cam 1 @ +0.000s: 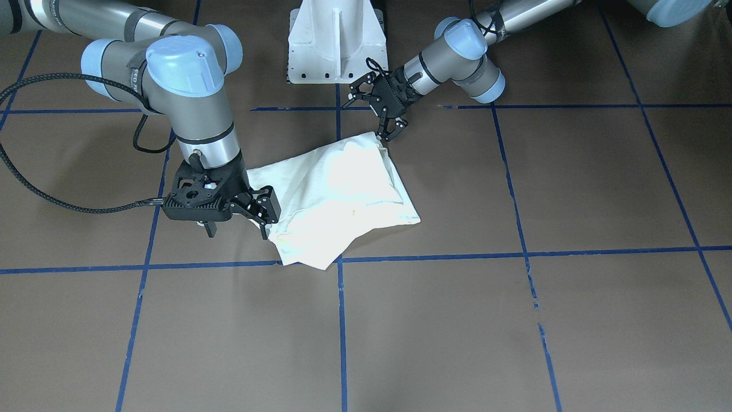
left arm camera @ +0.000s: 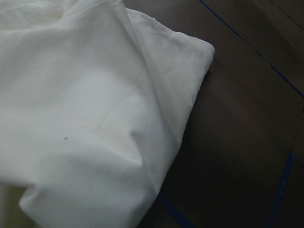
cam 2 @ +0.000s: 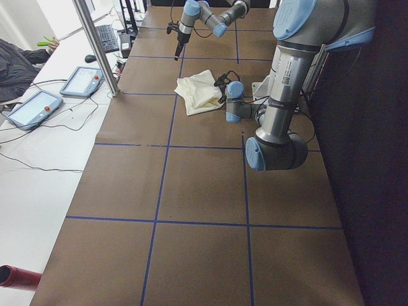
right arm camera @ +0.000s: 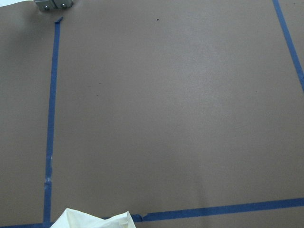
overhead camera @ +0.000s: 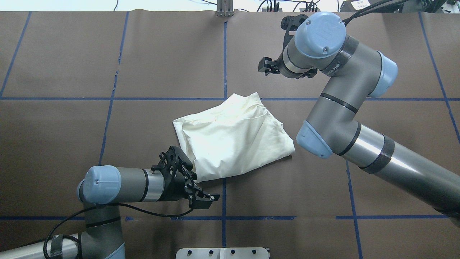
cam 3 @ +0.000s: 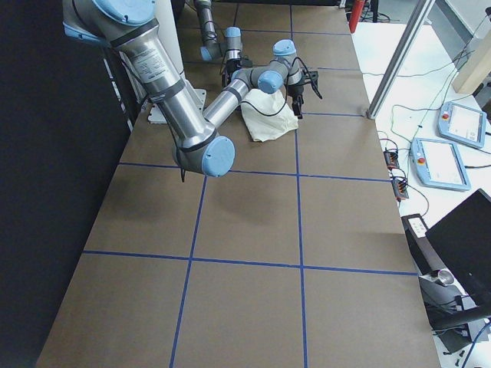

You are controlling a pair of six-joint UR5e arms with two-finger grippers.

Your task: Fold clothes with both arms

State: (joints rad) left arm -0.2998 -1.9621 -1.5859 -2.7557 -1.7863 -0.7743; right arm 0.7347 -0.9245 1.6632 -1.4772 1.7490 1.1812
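The cream shirt [cam 1: 343,194] lies folded in a rough, rumpled bundle at mid-table [overhead camera: 233,138], plain side up; no print shows. My left gripper [overhead camera: 205,187] is open and empty, low beside the bundle's near left corner [cam 1: 392,130]. Its wrist view is filled by the shirt's folded corner [left arm camera: 85,118]. My right gripper [overhead camera: 276,45] is open and empty, raised and pointing down past the bundle's far right corner [cam 1: 237,232]. Its wrist view shows bare table with a shirt tip [right arm camera: 95,219] at the bottom edge. The shirt also shows in the side views [cam 2: 199,92] [cam 3: 270,123].
The white pedestal base [cam 1: 337,46] stands at the robot's side of the table. Blue tape lines [overhead camera: 224,64] grid the brown table. Beyond the far edge are a metal post [cam 2: 95,44], control tablets [cam 2: 32,107] and a seated person [cam 2: 13,64].
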